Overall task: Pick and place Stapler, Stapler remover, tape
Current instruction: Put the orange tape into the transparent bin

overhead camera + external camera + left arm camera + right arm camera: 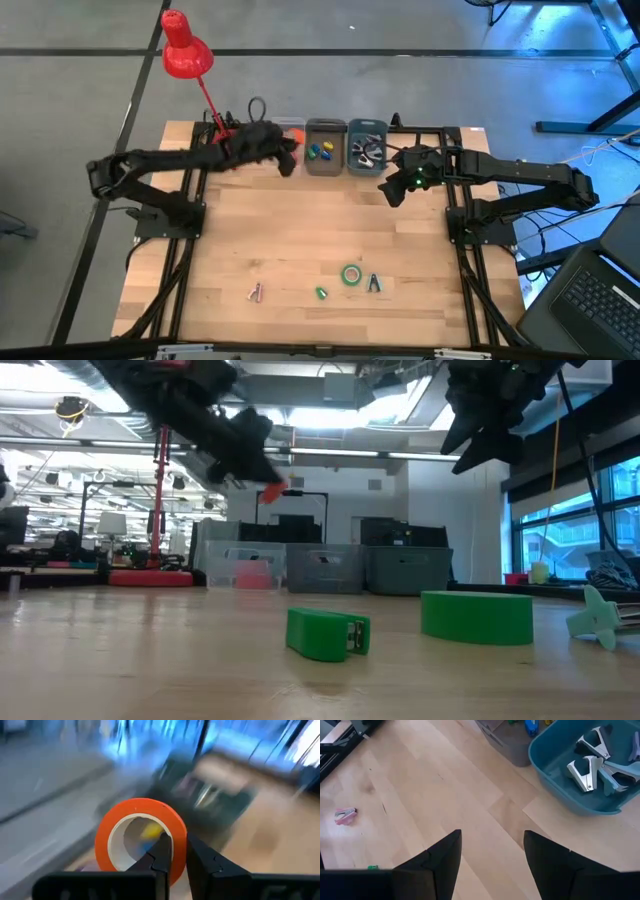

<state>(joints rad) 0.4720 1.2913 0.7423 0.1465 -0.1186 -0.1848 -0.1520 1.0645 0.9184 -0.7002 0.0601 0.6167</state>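
Left gripper [175, 857] pinched shut on orange tape roll [140, 837], hanging just above clear bin [290, 128]; right gripper [492, 857] spread empty beside teal bin [570, 785], nearer green tape [351, 274]

Pale wooden bench [300, 250] on a grey concrete floor [400, 25] crossed by dark seam lines. Red desk lamp [183, 50] at the bench's far left corner. Laptop [590, 300] off its right edge. Beyond: open workshop hall, exposed ceiling ducts [330, 380] with strip lights, tall windows [575, 510] at right, cluttered worktops [60, 550] at left.
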